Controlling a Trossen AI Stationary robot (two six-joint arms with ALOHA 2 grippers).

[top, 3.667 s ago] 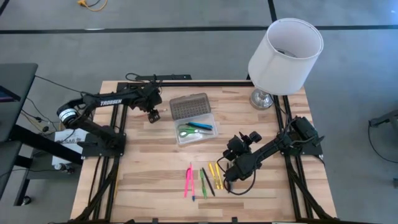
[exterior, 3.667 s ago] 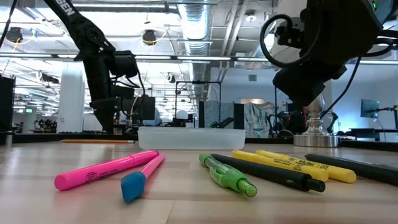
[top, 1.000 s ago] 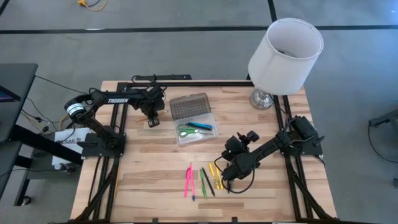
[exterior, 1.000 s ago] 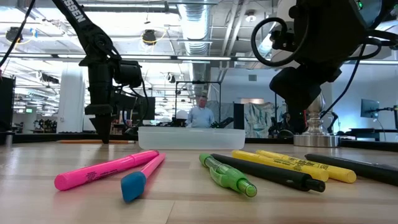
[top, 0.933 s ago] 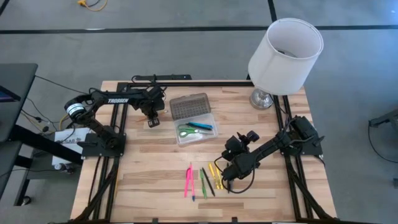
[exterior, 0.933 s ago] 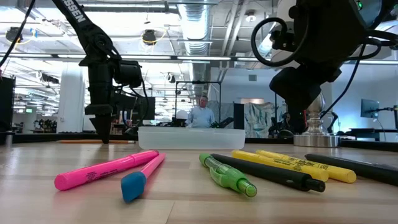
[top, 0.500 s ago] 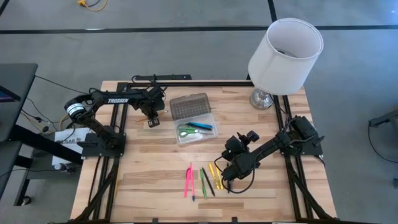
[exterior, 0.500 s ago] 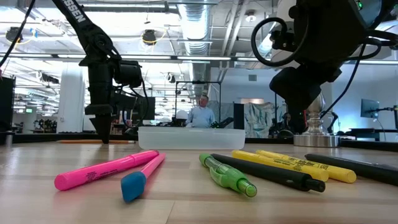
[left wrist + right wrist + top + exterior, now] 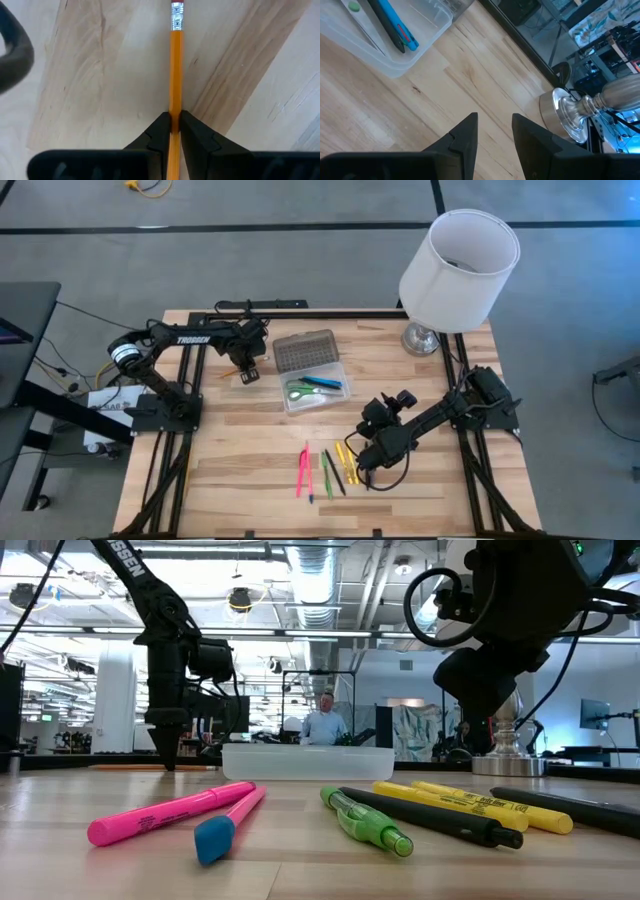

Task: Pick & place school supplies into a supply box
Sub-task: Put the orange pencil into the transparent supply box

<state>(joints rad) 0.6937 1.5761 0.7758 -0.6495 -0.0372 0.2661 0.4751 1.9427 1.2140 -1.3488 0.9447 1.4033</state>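
Observation:
An orange pencil (image 9: pixel 175 75) lies on the table left of the supply box (image 9: pixel 314 387), a clear case with its ribbed lid (image 9: pixel 305 350) open. My left gripper (image 9: pixel 174 131) is shut on the pencil. Green-handled scissors (image 9: pixel 300 391), a blue pen and a black pen lie in the box. Pink (image 9: pixel 170 812), green (image 9: pixel 365 822), black (image 9: pixel 430 817) and yellow (image 9: pixel 470 802) pens lie loose on the near table. My right gripper (image 9: pixel 494 132) hangs part open beyond the yellow ones (image 9: pixel 346 462), with nothing between its fingers. My left gripper pinches the pencil's shaft (image 9: pixel 175 111) between its two fingertips, about midway along. The fingers come from above, pointing down, and lie across the pencil. The pencil lies level at the table top (image 9: pixel 130 767), its eraser end (image 9: pixel 176 9) pointing away from the wrist.
A white lamp (image 9: pixel 458 265) stands at the far right corner, its metal base (image 9: pixel 570 117) beyond my right gripper. Bare wood lies between the box and the loose pens. A person (image 9: pixel 322 722) shows in the room behind the table.
My left gripper has come down a little and shut on the pencil.

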